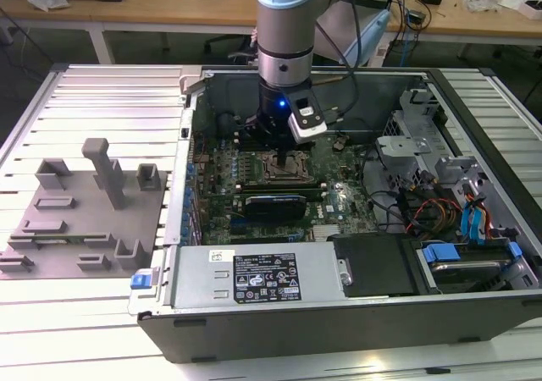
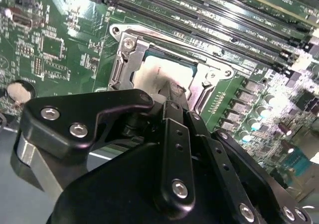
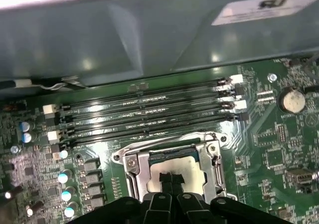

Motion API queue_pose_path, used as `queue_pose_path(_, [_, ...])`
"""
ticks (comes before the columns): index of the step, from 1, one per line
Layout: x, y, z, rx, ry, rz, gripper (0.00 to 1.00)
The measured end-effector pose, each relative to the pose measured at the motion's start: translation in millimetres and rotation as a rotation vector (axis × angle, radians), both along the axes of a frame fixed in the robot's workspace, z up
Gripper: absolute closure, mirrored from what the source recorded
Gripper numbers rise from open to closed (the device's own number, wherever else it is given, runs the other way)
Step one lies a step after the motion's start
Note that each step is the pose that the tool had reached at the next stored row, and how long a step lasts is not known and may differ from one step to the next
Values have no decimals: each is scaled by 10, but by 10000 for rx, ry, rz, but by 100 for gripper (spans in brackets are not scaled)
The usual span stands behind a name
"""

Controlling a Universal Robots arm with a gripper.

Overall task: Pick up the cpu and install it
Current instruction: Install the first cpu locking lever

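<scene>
Arm is reaching down into the open computer case (image 1: 474, 313), centre of the exterior view, just above frame middle. Gripper (image 1: 282, 157) is sitting low over the motherboard (image 1: 254, 173), right at the metal socket frame (image 1: 284, 168).

In the second wrist view, the gripper (image 2: 167, 100) is filling the lower half of the frame, black linkages and silver screws showing. Its fingertips (image 2: 172, 95) are drawn narrow, close together, and are pressing on or at the near edge of the cpu (image 2: 162, 74). They are not actually clamping the chip; whether they are touching its top, cannot tell.

The cpu is lying flat inside the socket frame (image 2: 129, 59), silvery-white top facing up, slightly above frame centre in that view. In the first wrist view the cpu (image 3: 182, 169) is appearing low in the frame, centre, inside the socket frame (image 3: 137, 169), with the gripper (image 3: 172, 180) tips overlapping its lower edge.

Memory slots (image 3: 144, 117) are running in parallel rows across the middle of the first wrist view, just above the socket. A coin cell battery (image 3: 291, 99) is sitting at the right edge.

Grey fixture block (image 1: 85, 220) is resting on the slatted table (image 1: 110, 93), left side of the exterior view, right beside the case.
</scene>
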State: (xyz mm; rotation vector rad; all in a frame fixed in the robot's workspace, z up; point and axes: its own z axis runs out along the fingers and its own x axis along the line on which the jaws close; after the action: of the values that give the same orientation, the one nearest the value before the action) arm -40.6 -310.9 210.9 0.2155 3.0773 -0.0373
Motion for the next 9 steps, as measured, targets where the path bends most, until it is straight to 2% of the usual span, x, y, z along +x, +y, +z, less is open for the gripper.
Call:
queue_pose_path(3, [5,0,0,0,38,377,89])
queue_pose_path(5, [15,-1,1,0,87,572,89])
queue_pose_path(6, [34,0,0,3,138,656,89])
queue_pose_path(7, [72,0,1,5,244,742,89])
queue_pose_path(9, [89,0,27,5,306,820,89])
